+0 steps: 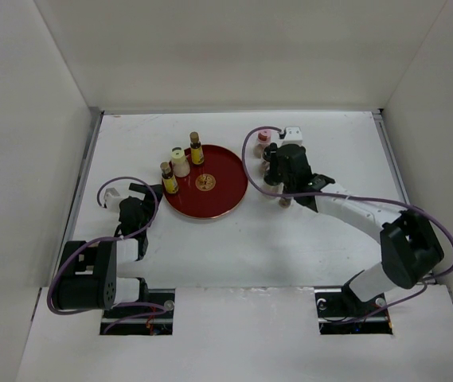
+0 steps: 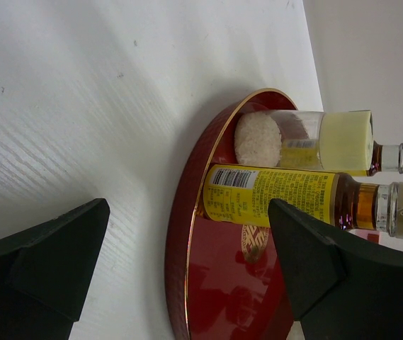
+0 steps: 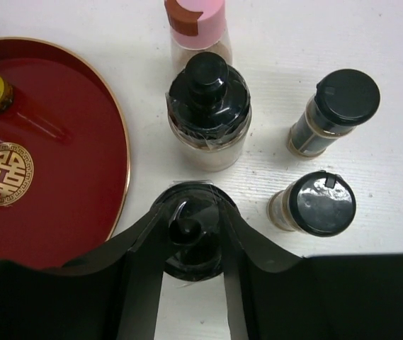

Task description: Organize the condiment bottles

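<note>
While the black-capped bottle (image 3: 190, 251) stands on the bench (image 3: 293, 28) just outside the red tray (image 3: 66, 106), the right hand (image 3: 194, 216), narrowly parted, presses its cap from both sides.

Handling: lift straight up, clear the twin bottle (image 3: 208, 106) ahead, carry over the tray's rim, and keep it upright.

Description: glossy black knobbed cap; body hidden beneath.

Adjacent: flat-capped bottle (image 3: 313, 205), pink-capped bottle (image 3: 195, 21).

Left hand (image 2: 187, 212): wide open, empty, at the tray's left side.
</note>
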`<state>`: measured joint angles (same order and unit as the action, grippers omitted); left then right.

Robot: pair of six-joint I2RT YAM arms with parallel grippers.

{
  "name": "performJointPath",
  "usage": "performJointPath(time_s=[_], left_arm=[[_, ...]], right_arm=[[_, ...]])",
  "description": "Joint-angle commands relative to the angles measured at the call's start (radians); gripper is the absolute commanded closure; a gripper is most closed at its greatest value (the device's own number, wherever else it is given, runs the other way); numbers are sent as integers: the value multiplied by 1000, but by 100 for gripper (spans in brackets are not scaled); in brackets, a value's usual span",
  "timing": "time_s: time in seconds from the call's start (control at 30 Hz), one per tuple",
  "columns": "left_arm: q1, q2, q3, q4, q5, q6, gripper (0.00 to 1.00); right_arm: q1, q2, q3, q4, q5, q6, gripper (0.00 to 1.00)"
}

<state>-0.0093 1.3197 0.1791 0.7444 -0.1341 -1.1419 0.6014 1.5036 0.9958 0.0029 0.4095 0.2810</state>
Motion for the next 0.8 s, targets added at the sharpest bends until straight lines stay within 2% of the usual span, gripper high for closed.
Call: performJointPath(time_s=[0.0,0.33,0.57,0.77], left_arm=[[-5,9,26,41,10,-9,0],[-5,7,26,42,10,-9,0],[-8,12,28,42,10,-9,0],[-10,15,30,42,10,-9,0]], right_arm=[[-15,20,47,52,0,4,61],[-13,26,60,55,51,9,80],[24,-86,101,103,109,-39,82],[90,-51,204,91,95,-54,82]])
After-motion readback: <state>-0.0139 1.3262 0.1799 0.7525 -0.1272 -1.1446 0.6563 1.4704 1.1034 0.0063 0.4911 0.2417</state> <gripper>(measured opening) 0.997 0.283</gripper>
